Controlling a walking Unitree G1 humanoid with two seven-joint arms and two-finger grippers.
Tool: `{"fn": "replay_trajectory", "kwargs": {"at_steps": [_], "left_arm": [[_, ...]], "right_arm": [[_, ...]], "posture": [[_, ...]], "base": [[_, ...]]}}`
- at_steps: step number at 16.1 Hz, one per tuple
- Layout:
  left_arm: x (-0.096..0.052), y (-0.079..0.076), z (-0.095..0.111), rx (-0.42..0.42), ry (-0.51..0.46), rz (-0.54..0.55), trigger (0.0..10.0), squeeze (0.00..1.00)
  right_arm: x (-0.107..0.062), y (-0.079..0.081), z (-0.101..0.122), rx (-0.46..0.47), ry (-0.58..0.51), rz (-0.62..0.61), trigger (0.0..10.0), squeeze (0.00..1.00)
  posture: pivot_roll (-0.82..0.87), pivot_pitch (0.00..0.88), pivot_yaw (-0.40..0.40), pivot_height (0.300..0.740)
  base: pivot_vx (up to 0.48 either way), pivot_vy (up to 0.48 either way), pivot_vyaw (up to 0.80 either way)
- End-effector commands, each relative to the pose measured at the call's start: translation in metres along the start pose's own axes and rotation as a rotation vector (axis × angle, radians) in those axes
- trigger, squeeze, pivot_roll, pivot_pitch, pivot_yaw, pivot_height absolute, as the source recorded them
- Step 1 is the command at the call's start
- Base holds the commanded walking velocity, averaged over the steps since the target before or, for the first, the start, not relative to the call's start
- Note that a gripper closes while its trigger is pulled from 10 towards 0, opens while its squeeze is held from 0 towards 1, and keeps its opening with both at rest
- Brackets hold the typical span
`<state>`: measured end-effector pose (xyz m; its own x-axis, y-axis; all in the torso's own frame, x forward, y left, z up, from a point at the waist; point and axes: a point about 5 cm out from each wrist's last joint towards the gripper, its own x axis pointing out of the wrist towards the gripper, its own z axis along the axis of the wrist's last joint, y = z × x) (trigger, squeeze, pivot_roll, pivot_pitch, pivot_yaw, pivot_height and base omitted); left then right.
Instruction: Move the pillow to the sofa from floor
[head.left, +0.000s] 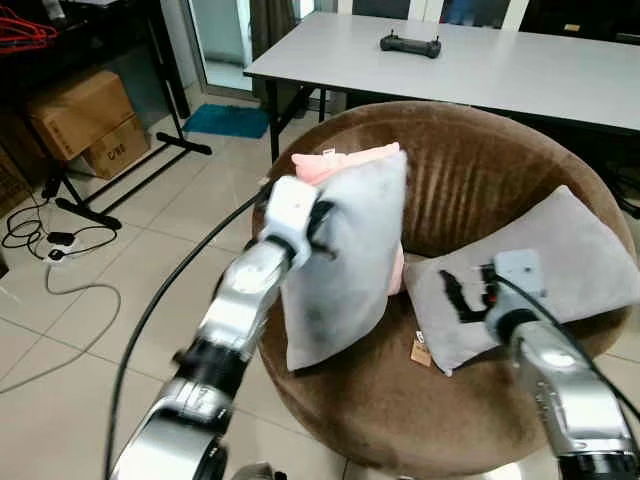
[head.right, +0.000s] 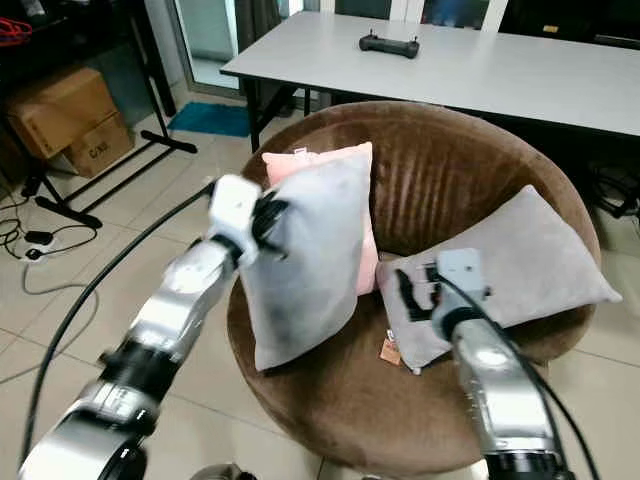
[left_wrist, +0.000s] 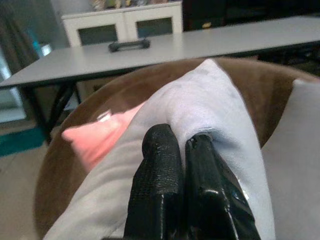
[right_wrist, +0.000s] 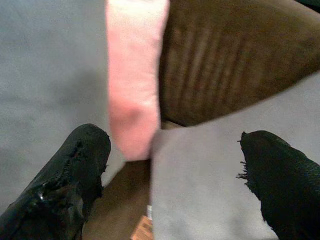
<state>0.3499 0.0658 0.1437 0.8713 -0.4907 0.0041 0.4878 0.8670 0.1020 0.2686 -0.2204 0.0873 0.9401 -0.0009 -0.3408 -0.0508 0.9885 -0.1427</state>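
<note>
Pinching the grey pillow (head.left: 345, 265) above the round brown sofa (head.left: 470, 170), left hand (left_wrist: 182, 150) has yet to release; right hand (right_wrist: 175, 185) hovers spread.

Grey pillow (head.left: 345, 260), pink pillow (head.left: 352, 160), ribbed brown sofa (head.left: 480, 180).

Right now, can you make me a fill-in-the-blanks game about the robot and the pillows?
1. The left gripper pinches a ____ pillow.
2. Behind that pillow stands a ____ pillow.
3. The right gripper is ____, over a second grey pillow.
4. All the pillows are at the round ____ sofa.

Missing words: grey; pink; open; brown
</note>
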Motion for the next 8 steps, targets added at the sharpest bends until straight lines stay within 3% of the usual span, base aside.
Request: {"fn": "replay_trajectory", "kwargs": {"at_steps": [1, 3, 5, 6, 7, 8], "left_arm": [[0.013, -0.010, 0.018, 0.005, -0.065, -0.040, 10.0, 0.00], [0.031, -0.031, 0.040, -0.065, -0.130, -0.104, 10.0, 0.00], [0.041, -0.047, 0.056, -0.143, -0.174, -0.151, 10.0, 0.00], [0.050, -0.062, 0.075, -0.266, -0.225, -0.194, 10.0, 0.00], [0.052, -0.067, 0.081, -0.306, -0.240, -0.209, 10.0, 0.00], [0.056, -0.076, 0.092, -0.405, -0.273, -0.235, 10.0, 0.00]], "right_arm": [[-0.003, -0.023, -0.005, -0.018, 0.040, -0.101, 10.0, 0.00], [-0.009, -0.050, -0.008, -0.041, 0.066, -0.206, 10.0, 0.00], [-0.014, -0.066, -0.007, -0.058, 0.072, -0.261, 10.0, 0.00], [-0.019, -0.082, -0.003, -0.084, 0.071, -0.324, 10.0, 0.00], [-0.021, -0.087, -0.002, -0.091, 0.070, -0.344, 10.0, 0.00], [-0.026, -0.099, 0.002, -0.101, 0.063, -0.390, 10.0, 0.00]], "posture": [[-0.03, 0.000, 0.054, 0.740], [-0.04, 0.000, 0.059, 0.740], [-0.05, 0.000, 0.062, 0.740], [-0.07, 0.000, 0.073, 0.740], [-0.08, 0.000, 0.077, 0.740], [-0.09, 0.000, 0.080, 0.740]], "base": [[0.000, 0.000, 0.00], [0.000, 0.000, 0.00], [0.000, 0.000, 0.00], [0.000, 0.000, 0.00], [0.000, 0.000, 0.00], [0.000, 0.000, 0.00]]}}
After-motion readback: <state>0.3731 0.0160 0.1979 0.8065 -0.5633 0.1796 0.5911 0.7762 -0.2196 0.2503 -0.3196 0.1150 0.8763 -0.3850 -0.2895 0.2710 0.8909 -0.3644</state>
